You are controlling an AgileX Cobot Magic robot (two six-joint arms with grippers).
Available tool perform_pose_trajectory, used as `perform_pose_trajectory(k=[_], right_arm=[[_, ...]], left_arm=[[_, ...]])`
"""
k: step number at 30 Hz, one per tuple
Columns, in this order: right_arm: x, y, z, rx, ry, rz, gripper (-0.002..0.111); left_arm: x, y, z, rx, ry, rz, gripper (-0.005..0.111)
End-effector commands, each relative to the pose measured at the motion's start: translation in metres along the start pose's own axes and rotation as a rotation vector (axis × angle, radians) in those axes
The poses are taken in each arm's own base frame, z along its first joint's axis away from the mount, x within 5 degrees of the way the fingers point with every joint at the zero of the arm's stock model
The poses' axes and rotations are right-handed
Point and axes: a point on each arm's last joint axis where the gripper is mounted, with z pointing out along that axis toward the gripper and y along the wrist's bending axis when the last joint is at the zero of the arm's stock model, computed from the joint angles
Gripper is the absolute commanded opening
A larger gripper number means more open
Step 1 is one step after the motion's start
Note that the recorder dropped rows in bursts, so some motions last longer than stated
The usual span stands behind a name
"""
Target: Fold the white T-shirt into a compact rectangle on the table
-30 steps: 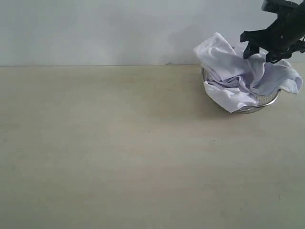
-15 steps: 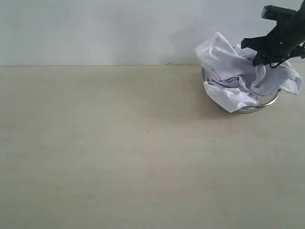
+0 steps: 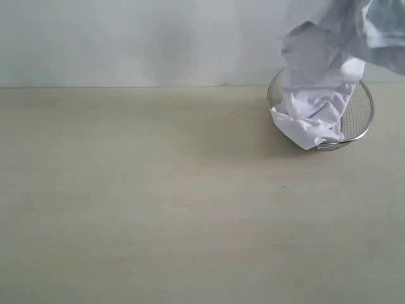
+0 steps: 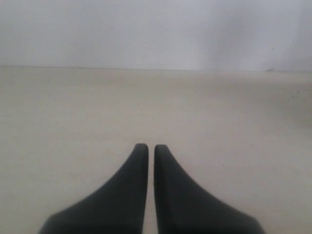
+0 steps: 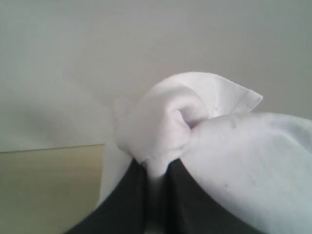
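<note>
Pale beige table (image 3: 158, 209) and blank wall fill the exterior view. The white T-shirt (image 3: 316, 95) hangs from above the frame, lower folds in the wire basket (image 3: 361, 117) — no arm visible, lettering hidden.

Left wrist view: left gripper (image 4: 147, 148) closed, empty, bare table beneath it.

Right wrist view: right gripper (image 5: 156, 168) pinches bunched shirt cloth between its jaws.

Judged progress: extraction only — spreading and every fold remain.

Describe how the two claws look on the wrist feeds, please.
The left claw has two smooth matte black fingers, broad at the base and curving in to narrow, blunt tips. The right claw shows the same plain black finish, though only part of its fingers is visible. No cables, markings or labels show on either.
</note>
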Motion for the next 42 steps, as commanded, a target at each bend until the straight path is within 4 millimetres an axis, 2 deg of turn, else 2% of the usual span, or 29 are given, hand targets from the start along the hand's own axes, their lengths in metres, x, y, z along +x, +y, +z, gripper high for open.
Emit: perform_pose_trajectory(k=[1, 10, 16, 21, 28, 33, 37, 42], right_arm=[[-0.021, 0.035, -0.060, -0.128, -0.116, -0.029, 0.000], [-0.026, 0.090, -0.140, -0.420, -0.175, -0.054, 0.000], [-0.019, 0.121, -0.169, -0.590, -0.165, -0.075, 0.000], [-0.014, 0.140, -0.181, -0.727, -0.143, -0.067, 0.000], [-0.002, 0.157, -0.188, -0.795, -0.063, -0.122, 0.000], [0.008, 0.170, -0.183, -0.775, -0.009, -0.192, 0.000], [0.020, 0.165, -0.168, -0.711, 0.071, -0.193, 0.000], [0.047, 0.153, -0.136, -0.694, 0.198, -0.168, 0.000]], left_arm=[[0.001, 0.000, 0.000, 0.005, 0.000, 0.008, 0.005], [0.001, 0.000, 0.000, 0.005, 0.000, 0.008, 0.005], [0.001, 0.000, 0.000, 0.005, 0.000, 0.008, 0.005], [0.001, 0.000, 0.000, 0.005, 0.000, 0.008, 0.005], [0.001, 0.000, 0.000, 0.005, 0.000, 0.008, 0.005], [0.001, 0.000, 0.000, 0.005, 0.000, 0.008, 0.005], [0.001, 0.000, 0.000, 0.005, 0.000, 0.008, 0.005], [0.001, 0.000, 0.000, 0.005, 0.000, 0.008, 0.005]])
